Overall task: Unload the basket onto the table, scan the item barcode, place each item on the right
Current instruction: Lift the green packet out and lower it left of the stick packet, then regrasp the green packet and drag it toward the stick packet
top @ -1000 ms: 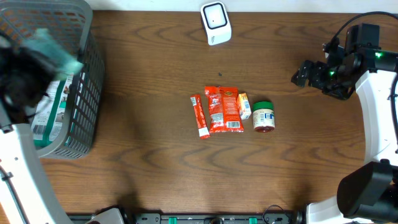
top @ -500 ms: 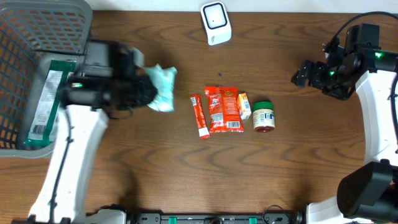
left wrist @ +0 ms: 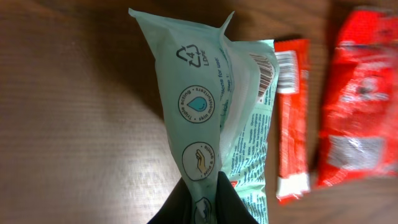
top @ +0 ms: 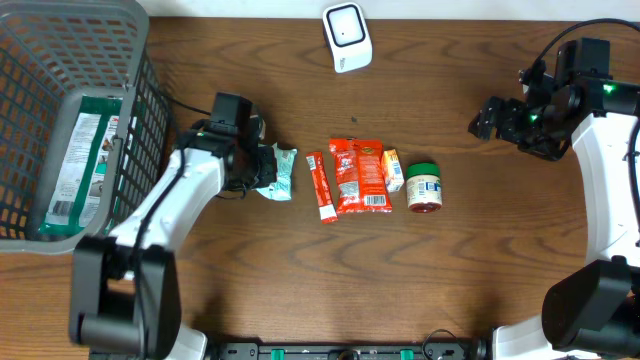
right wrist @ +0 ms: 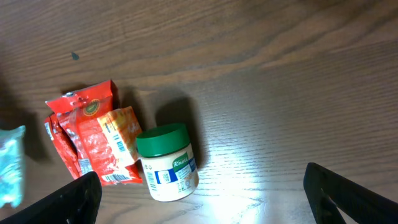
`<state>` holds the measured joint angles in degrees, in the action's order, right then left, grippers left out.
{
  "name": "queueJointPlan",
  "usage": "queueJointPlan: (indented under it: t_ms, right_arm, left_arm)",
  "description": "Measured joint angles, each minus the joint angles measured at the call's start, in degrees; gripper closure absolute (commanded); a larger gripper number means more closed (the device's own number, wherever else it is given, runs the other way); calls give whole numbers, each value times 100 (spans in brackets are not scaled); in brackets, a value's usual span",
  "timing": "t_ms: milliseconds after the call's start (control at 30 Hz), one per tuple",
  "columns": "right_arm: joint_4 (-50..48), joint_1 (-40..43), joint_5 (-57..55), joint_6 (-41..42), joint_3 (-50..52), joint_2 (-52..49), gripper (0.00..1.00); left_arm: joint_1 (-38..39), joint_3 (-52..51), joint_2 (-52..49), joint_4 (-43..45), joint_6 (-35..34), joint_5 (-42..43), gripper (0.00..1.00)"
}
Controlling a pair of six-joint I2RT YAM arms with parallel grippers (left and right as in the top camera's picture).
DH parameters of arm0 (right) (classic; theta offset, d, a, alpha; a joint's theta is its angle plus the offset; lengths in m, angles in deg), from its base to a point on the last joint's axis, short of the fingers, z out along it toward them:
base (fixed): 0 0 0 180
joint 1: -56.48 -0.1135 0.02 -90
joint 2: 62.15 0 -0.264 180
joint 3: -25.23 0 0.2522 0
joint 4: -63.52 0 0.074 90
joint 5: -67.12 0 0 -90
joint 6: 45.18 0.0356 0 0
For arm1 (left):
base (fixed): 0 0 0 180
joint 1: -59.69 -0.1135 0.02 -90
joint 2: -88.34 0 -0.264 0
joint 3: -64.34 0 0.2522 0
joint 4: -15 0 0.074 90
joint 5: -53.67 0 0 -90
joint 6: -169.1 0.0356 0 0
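Observation:
My left gripper [top: 262, 168] is shut on a mint-green wipes packet [top: 279, 172], low over the table just left of a thin red sachet [top: 322, 187]. In the left wrist view the black fingers [left wrist: 231, 200] pinch the packet [left wrist: 199, 118] at its lower edge, and a barcode [left wrist: 267, 71] shows on its right-hand face. The white scanner [top: 347, 37] stands at the far edge of the table, right of the packet. My right gripper [top: 486, 118] hangs open at the right side, with nothing between its fingers [right wrist: 74, 198].
A row lies mid-table: the thin sachet, a red snack packet [top: 359, 176], a small orange packet [top: 393, 169] and a green-lidded jar [top: 424, 187]. A grey basket [top: 60, 30] at the left holds a green packet [top: 85, 160].
My left arm has carried the wipes packet from over the basket rightward and down to the table beside the thin red sachet. The right arm has not moved.

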<state>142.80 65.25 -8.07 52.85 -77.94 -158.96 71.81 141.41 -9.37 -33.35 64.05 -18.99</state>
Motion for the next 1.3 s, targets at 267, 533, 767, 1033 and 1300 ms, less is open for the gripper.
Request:
queueJointPlan:
  t_ms: [267, 533, 767, 1033, 1300]
  right_arm:
    - [0, 0, 0, 0, 0, 0, 1]
    - [0, 0, 0, 0, 0, 0, 1]
    - [0, 0, 0, 0, 0, 0, 1]
    - [0, 0, 0, 0, 0, 0, 1]
    - [0, 0, 0, 0, 0, 0, 1]
  left_arm:
    - [-48, 57, -470, -313, -131, -35, 34]
    - [-81, 564, 219, -417, -146, -15, 90]
    - [-44, 522, 125, -269, -144, -13, 92]
    - [-44, 398, -881, -400, -144, -15, 92]
    - [-35, 479, -1093, -699, -105, 15, 89]
